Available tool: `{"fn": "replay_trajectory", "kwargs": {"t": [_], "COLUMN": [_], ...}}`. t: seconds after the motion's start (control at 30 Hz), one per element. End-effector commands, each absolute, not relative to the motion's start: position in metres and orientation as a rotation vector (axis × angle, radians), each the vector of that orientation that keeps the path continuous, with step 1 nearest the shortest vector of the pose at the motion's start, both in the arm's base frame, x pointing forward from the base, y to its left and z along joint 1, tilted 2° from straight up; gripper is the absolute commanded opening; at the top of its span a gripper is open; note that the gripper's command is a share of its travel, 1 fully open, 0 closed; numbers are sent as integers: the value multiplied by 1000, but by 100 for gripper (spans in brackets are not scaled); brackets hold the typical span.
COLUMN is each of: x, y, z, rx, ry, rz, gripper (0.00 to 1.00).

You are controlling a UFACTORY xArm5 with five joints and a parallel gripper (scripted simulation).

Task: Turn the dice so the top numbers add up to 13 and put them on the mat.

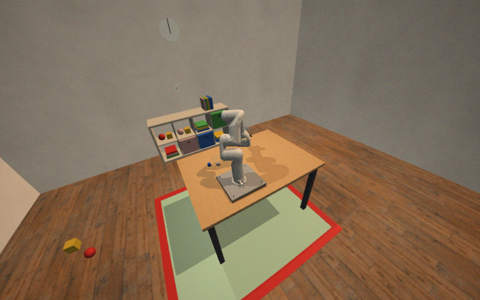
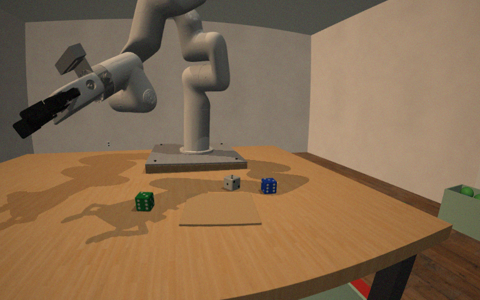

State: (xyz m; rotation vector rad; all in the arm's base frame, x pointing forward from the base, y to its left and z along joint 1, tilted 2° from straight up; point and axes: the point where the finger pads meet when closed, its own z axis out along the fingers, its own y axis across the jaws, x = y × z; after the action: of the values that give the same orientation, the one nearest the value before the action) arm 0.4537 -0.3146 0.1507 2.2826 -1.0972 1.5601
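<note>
We found the gripper [image 2: 25,124] hanging high over the table [image 2: 309,237] with its dark fingers [image 2: 44,105] spread as wide as they go and nothing between them; from the side they overlapped, so we could hardly see the gap itself, and in the top view the hand was almost wholly hidden behind the white arm [image 1: 231,148]. Below and well apart from it, three dice sat flat on the wood, none on the mat [image 2: 220,210]: the green die [image 2: 144,201] to one side of the mat, the grey die [image 2: 232,182] just beyond its far edge, and the blue die [image 2: 269,185] near its far corner. We could not read their top faces with any certainty. The arm stood on a grey base plate [image 2: 157,163]. At the frame's edge a green bin [image 2: 465,219] of balls was cut off.
</note>
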Motion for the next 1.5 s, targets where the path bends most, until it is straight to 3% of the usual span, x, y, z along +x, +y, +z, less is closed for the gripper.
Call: {"fn": "replay_trajectory", "kwargs": {"t": [0.0, 0.77, 1.1, 1.47], "x": [454, 461, 477, 474], "y": [-315, -306, -266, -192], "z": [152, 148, 133, 119], "rx": [2280, 2326, 2474, 2586], "ry": [-1096, -1157, -1395, -1757], "rz": [1564, 1530, 1353, 941], "gripper": [100, 100, 100, 100]}}
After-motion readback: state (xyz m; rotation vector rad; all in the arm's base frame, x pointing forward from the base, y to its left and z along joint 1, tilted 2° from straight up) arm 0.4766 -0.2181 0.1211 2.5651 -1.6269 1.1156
